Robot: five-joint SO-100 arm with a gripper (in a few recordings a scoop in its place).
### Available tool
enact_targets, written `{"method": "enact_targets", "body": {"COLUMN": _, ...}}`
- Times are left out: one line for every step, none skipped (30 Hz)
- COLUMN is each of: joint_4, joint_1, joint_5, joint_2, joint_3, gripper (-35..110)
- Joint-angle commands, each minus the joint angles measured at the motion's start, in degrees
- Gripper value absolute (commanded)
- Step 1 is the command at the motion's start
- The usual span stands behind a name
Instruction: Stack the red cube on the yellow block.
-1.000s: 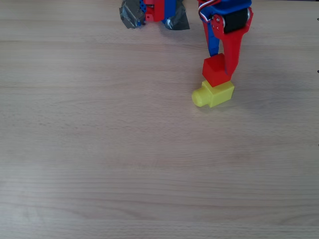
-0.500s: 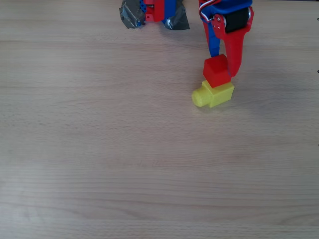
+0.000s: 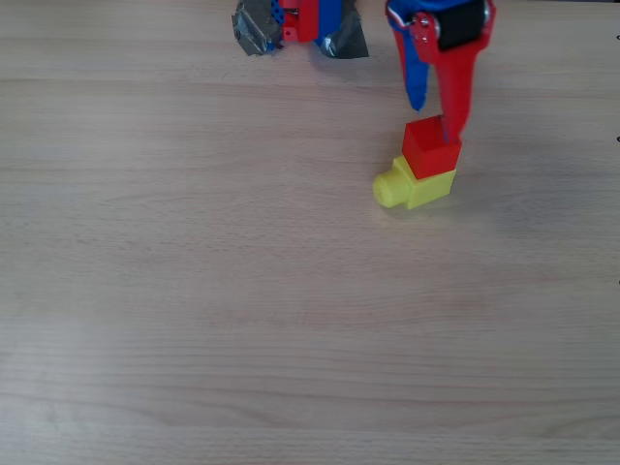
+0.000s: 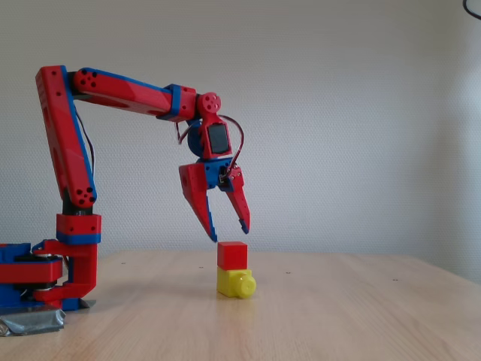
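The gripper (image 4: 228, 229) hangs with its jaws spread apart and holding nothing, tips pointing down. Just below the tips, clear of them in the fixed view, the red cube (image 4: 232, 255) sits on top of the yellow block (image 4: 234, 283), which rests on the table (image 4: 338, 316). In the overhead view the gripper (image 3: 437, 117) has its red finger over the cube's (image 3: 431, 148) far edge; the block's (image 3: 417, 184) round stub points left.
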Motion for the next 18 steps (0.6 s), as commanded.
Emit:
{"method": "enact_targets", "body": {"joint_4": 2.37, "joint_1": 0.53, "joint_5": -0.18, "joint_2": 6.59, "joint_3": -5.19, "gripper": 23}}
{"method": "enact_targets", "body": {"joint_4": 3.08, "joint_1": 0.79, "joint_5": -0.26, "joint_2": 7.12, "joint_3": -5.54, "gripper": 23}}
{"method": "enact_targets", "body": {"joint_4": 3.60, "joint_1": 0.97, "joint_5": -0.26, "joint_2": 7.73, "joint_3": -5.98, "gripper": 23}}
{"method": "enact_targets", "body": {"joint_4": 4.22, "joint_1": 1.23, "joint_5": -0.26, "joint_2": 8.44, "joint_3": -6.33, "gripper": 23}}
{"method": "enact_targets", "body": {"joint_4": 4.83, "joint_1": 1.58, "joint_5": -0.26, "joint_2": 9.14, "joint_3": -6.68, "gripper": 23}}
{"method": "enact_targets", "body": {"joint_4": 5.54, "joint_1": 1.85, "joint_5": -0.26, "joint_2": 10.02, "joint_3": -7.21, "gripper": 23}}
{"method": "enact_targets", "body": {"joint_4": 6.15, "joint_1": 2.37, "joint_5": -0.26, "joint_2": 10.72, "joint_3": -7.82, "gripper": 23}}
{"method": "enact_targets", "body": {"joint_4": 6.94, "joint_1": 2.81, "joint_5": -0.26, "joint_2": 11.51, "joint_3": -8.53, "gripper": 23}}
{"method": "enact_targets", "body": {"joint_4": 7.73, "joint_1": 3.34, "joint_5": -0.35, "joint_2": 12.30, "joint_3": -9.14, "gripper": 23}}
{"method": "enact_targets", "body": {"joint_4": 8.44, "joint_1": 3.87, "joint_5": -0.53, "joint_2": 13.27, "joint_3": -9.58, "gripper": 23}}
{"method": "enact_targets", "body": {"joint_4": 9.05, "joint_1": 4.57, "joint_5": -0.62, "joint_2": 14.24, "joint_3": -9.76, "gripper": 23}}
{"method": "enact_targets", "body": {"joint_4": 9.49, "joint_1": 5.19, "joint_5": -0.88, "joint_2": 15.29, "joint_3": -9.58, "gripper": 23}}
{"method": "enact_targets", "body": {"joint_4": 9.76, "joint_1": 5.89, "joint_5": -0.97, "joint_2": 16.52, "joint_3": -8.96, "gripper": 23}}
{"method": "enact_targets", "body": {"joint_4": 10.02, "joint_1": 6.59, "joint_5": -1.14, "joint_2": 17.67, "joint_3": -8.17, "gripper": 23}}
{"method": "enact_targets", "body": {"joint_4": 10.20, "joint_1": 7.21, "joint_5": -1.49, "joint_2": 18.90, "joint_3": -7.12, "gripper": 23}}
{"method": "enact_targets", "body": {"joint_4": 10.28, "joint_1": 7.82, "joint_5": -1.58, "joint_2": 20.21, "joint_3": -5.89, "gripper": 23}}
{"method": "enact_targets", "body": {"joint_4": 10.28, "joint_1": 8.44, "joint_5": -1.85, "joint_2": 21.71, "joint_3": -4.57, "gripper": 22}}
{"method": "enact_targets", "body": {"joint_4": 10.28, "joint_1": 9.05, "joint_5": -2.02, "joint_2": 23.12, "joint_3": -3.08, "gripper": 22}}
